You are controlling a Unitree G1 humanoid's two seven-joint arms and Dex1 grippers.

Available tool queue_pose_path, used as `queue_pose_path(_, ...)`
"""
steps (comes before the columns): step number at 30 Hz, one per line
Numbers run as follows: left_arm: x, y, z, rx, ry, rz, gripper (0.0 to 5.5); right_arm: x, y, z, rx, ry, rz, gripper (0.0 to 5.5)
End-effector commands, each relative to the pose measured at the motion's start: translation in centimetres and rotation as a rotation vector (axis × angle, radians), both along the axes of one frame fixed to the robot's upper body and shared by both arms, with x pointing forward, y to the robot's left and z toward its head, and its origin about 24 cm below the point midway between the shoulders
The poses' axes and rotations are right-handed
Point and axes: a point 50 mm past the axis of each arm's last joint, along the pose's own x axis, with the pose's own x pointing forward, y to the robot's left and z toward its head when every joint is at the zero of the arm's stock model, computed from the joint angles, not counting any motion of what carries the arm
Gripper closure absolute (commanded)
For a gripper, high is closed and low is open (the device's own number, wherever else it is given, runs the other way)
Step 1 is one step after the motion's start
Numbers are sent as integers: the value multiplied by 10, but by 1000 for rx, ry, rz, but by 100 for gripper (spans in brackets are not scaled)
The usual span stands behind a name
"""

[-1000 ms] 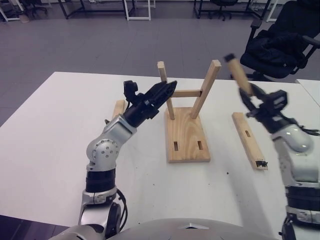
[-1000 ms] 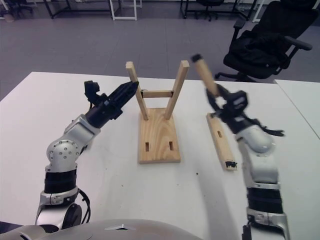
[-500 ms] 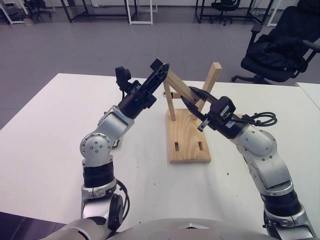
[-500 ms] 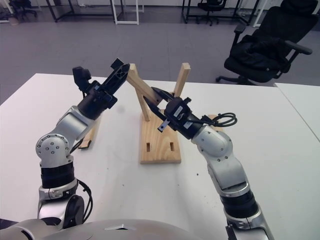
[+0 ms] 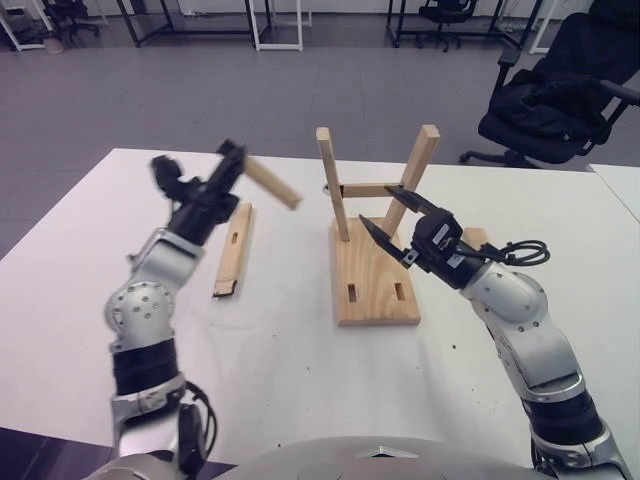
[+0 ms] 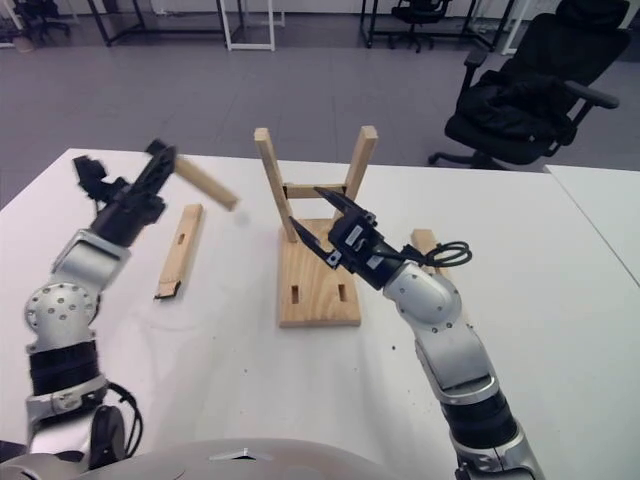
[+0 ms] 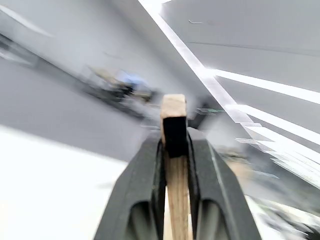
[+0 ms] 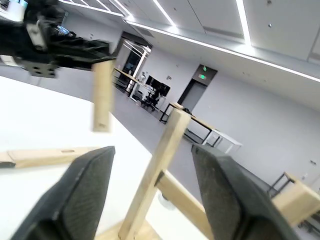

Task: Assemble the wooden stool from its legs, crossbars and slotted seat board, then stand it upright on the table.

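A slotted seat board (image 5: pixel 376 290) lies flat on the table with two legs (image 5: pixel 329 182) (image 5: pixel 412 180) standing in it, joined by a crossbar (image 5: pixel 369 189). My left gripper (image 5: pixel 230 166) is raised left of them, shut on a short wooden bar (image 5: pixel 272 185) that points toward the stool. In the left wrist view the bar (image 7: pixel 176 170) sits clamped between both fingers (image 7: pixel 142 190). My right gripper (image 5: pixel 375 206) hovers open over the board, right by the upright legs, holding nothing. In the right wrist view one leg (image 8: pixel 155 172) shows between its spread fingers (image 8: pixel 87 195).
A loose slotted leg (image 5: pixel 232 250) lies on the table left of the seat board, under my left arm. Another wooden piece (image 5: pixel 474 239) lies behind my right forearm. A black office chair (image 5: pixel 560 95) stands beyond the table's far right corner.
The right gripper carried the bar over to the left one and let go; it is now open. The left gripper has shut on the bar and swung left with it.
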Motion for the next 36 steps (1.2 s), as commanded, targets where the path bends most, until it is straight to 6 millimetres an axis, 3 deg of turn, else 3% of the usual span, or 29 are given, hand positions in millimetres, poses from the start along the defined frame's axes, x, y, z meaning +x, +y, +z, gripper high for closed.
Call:
queue_pose_path(1, 20, 39, -56, 59, 162, 214, 511, 2, -7, -23, 20, 71, -68, 266)
queue_pose_path(4, 33, 35, -73, -8, 183, 225, 511, 0, -10, -42, 14, 123, -87, 266)
queue_pose_path(9, 29, 45, -90, 17, 200, 300, 511, 1, -13, -49, 25, 138, -104, 266)
queue_pose_path(13, 21, 48, -87, 54, 177, 333, 511, -1, -13, -51, 13, 143, -95, 266)
queue_pose_path(20, 9, 56, -58, 101, 86, 332, 511, -1, -12, -53, 15, 146, -93, 266)
queue_pose_path(23, 7, 63, -64, 152, 116, 358, 511, 0, -13, -53, 14, 147, -90, 266)
queue_pose_path(30, 20, 52, -85, 224, 174, 316, 511, -2, -13, -53, 23, 143, -99, 266)
queue_pose_path(36, 14, 63, -96, 303, 237, 366, 511, -3, -12, -54, 10, 139, -100, 266)
